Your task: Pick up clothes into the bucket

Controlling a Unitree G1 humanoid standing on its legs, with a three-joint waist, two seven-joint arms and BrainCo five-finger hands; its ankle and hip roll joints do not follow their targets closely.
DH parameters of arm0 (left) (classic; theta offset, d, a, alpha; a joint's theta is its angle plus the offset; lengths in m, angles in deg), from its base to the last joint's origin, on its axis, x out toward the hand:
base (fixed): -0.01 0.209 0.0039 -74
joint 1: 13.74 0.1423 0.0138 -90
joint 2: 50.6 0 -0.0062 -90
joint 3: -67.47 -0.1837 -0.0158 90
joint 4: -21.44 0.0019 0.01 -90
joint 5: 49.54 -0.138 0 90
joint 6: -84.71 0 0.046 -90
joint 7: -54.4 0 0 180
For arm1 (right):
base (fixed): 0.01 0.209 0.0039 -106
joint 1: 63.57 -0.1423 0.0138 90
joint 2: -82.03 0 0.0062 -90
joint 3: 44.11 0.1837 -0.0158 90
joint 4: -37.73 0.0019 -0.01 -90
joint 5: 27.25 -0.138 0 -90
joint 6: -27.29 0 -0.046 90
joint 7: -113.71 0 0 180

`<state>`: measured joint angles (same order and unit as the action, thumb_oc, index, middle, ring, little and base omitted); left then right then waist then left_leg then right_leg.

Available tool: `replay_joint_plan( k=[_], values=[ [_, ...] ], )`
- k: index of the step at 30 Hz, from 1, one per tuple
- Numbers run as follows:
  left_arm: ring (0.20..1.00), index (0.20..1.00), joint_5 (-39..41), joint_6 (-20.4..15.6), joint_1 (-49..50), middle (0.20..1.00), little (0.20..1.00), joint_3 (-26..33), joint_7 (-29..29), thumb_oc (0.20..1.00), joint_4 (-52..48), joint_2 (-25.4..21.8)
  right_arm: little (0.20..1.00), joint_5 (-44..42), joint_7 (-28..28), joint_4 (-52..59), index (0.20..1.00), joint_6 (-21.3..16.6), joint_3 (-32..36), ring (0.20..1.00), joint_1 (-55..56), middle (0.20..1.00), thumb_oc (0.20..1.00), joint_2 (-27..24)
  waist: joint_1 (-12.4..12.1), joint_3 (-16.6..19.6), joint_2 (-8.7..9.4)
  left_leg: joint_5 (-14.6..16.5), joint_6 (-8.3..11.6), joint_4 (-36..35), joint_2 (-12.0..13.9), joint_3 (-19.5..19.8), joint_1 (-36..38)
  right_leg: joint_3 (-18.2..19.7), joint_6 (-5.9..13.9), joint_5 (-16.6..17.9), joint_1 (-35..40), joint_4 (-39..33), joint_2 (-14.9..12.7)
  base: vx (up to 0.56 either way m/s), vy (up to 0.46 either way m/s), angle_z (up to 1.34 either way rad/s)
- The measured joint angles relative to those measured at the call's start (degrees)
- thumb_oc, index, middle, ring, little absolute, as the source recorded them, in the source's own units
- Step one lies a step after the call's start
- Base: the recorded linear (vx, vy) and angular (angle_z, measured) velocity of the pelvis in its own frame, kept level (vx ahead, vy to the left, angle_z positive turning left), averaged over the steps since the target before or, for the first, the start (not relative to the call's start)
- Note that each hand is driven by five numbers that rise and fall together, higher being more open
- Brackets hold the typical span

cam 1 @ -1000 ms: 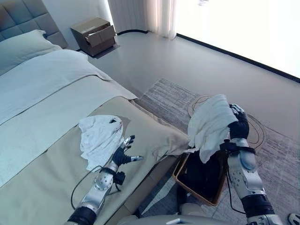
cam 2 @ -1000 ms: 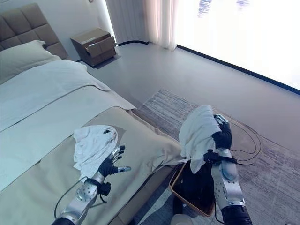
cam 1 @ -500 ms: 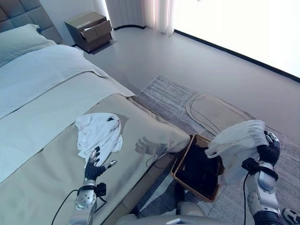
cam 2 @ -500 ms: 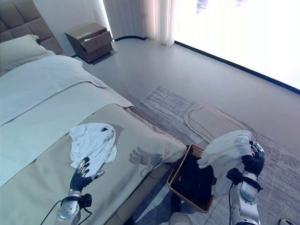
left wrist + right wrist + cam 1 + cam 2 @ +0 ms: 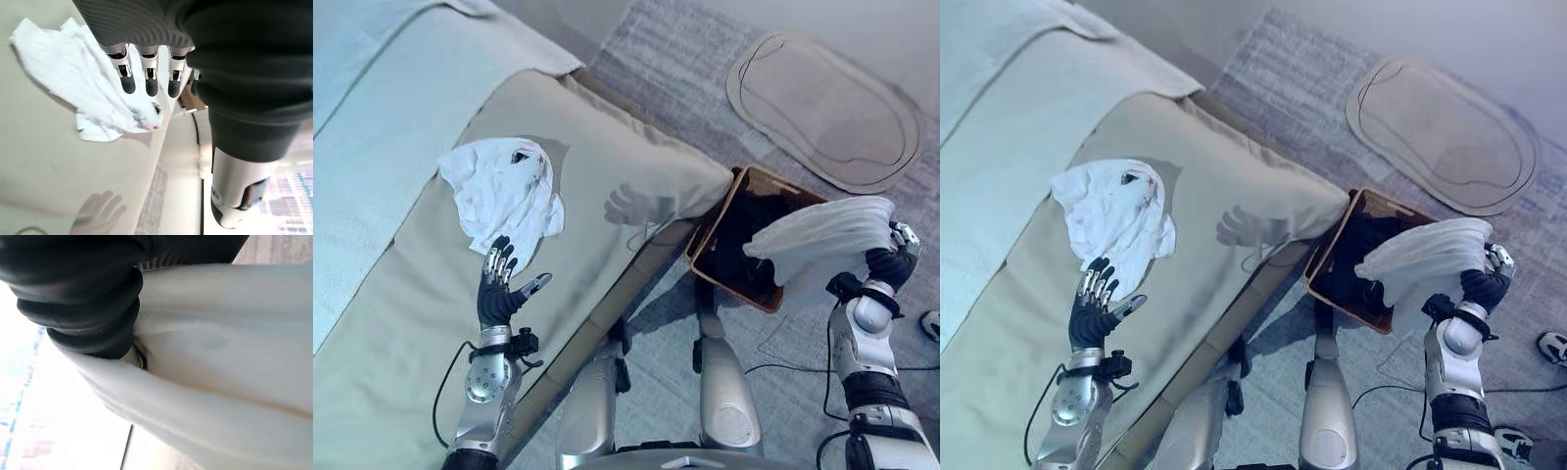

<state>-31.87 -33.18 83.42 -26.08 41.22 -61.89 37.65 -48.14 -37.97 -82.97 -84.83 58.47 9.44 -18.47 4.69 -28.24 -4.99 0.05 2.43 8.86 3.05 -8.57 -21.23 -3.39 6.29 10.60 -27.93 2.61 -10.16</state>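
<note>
Over bucket (image 5: 736,245): pale folded cloth (image 5: 822,235) bunched in right robot hand (image 5: 893,257)

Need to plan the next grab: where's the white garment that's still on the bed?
In the left eye view the white garment lies crumpled on the beige bedspread, just beyond the open left hand, on the robot's left.

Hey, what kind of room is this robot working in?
Most likely a bedroom: a made bed with a beige cover, a grey rug on the floor beside it, and a laundry basket at the bed's edge.
</note>
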Motion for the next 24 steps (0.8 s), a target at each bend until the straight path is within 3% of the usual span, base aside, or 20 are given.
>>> replay_joint_plan(
  k=[7,14,18,20,21,22,23,24],
  values=[
    [1.000,1.000,0.2,-0.6,-2.4,1.000,1.000,-2.4,-2.0,1.000,-1.2,-1.6,0.200,-0.1,2.7,-8.5,0.200,-0.2,-2.3,0.200,-7.6,0.200,0.200,-1.5,-1.2,-1.3,-0.03,2.6,0.18,7.1,0.6,1.1,-6.7,0.1,-1.57,-3.0,-7.0,8.5,-0.2,-0.02,-0.016,0.04],
    [1.000,1.000,0.1,-1.4,-5.9,1.000,1.000,-4.5,-5.4,1.000,-1.4,-3.1,0.200,-1.2,3.4,-23.9,0.200,0.0,-6.8,0.200,-15.3,0.200,0.200,-1.1,-2.8,-1.5,0.03,6.2,-0.61,16.5,0.6,3.0,-14.3,0.4,-2.10,-9.0,-15.1,21.2,-1.2,0.00,-0.041,0.15],
    [1.000,1.000,0.1,-1.5,-5.9,1.000,1.000,-5.0,-6.1,1.000,-2.0,-5.0,0.200,-2.5,3.3,-30.8,0.200,0.8,-6.9,0.200,-19.9,0.200,0.200,-2.0,-3.0,-1.7,0.02,7.2,-0.36,20.7,0.8,4.2,-17.9,0.0,-1.91,-10.7,-18.4,25.2,-1.8,0.02,-0.036,0.13],
    [1.000,1.000,0.2,-1.5,-5.8,1.000,1.000,-6.1,-6.1,1.000,-2.1,-5.0,0.200,-2.9,3.2,-32.9,0.200,1.5,-7.7,0.200,-21.3,0.200,0.200,-3.2,-4.2,-1.7,-0.01,7.5,-0.49,21.0,0.9,4.6,-18.6,-0.1,-0.44,-11.0,-18.8,24.4,-1.6,0.03,-0.018,-0.17],
    [1.000,1.000,0.1,-1.5,-5.5,1.000,1.000,-6.9,-6.0,1.000,-3.0,-5.3,0.416,-3.0,3.2,-34.3,0.416,2.0,-8.0,0.416,-22.0,0.416,0.416,-4.5,-4.4,-1.7,-0.19,7.9,-0.97,20.6,1.5,4.6,-19.0,-0.2,0.91,-11.8,-19.2,25.4,-1.1,0.01,0.001,-0.17],
    [1.000,1.000,0.1,-1.5,-5.2,1.000,1.000,-7.1,-6.0,1.000,-3.7,-5.6,0.824,-3.1,3.3,-34.7,0.824,2.3,-7.9,0.824,-22.1,0.824,0.824,-5.0,-4.8,-1.7,-0.20,7.9,-0.91,21.1,1.7,4.6,-19.3,-0.1,-0.55,-12.7,-20.4,29.1,-1.2,0.02,0.001,0.03],
    [1.000,1.000,0.1,-1.5,-5.4,1.000,1.000,-7.5,-5.9,1.000,-4.1,-6.2,1.000,-3.3,3.4,-35.0,1.000,2.5,-7.7,1.000,-21.6,1.000,1.000,-5.8,-4.5,-1.7,-0.18,8.0,-0.74,21.9,1.5,4.6,-19.7,0.0,-2.04,-14.0,-21.0,33.0,-1.7,0.02,-0.002,0.47],
    [1.000,1.000,0.2,-1.5,-5.5,1.000,1.000,-8.1,-6.0,1.000,-4.5,-6.7,1.000,-3.5,3.4,-36.4,1.000,2.8,-7.6,1.000,-21.5,1.000,1.000,-8.0,-4.2,-1.6,-0.21,8.1,-0.52,22.3,0.5,5.4,-20.5,0.4,-1.62,-17.5,-20.3,33.1,-2.3,0.02,-0.007,0.31]
  ],
)
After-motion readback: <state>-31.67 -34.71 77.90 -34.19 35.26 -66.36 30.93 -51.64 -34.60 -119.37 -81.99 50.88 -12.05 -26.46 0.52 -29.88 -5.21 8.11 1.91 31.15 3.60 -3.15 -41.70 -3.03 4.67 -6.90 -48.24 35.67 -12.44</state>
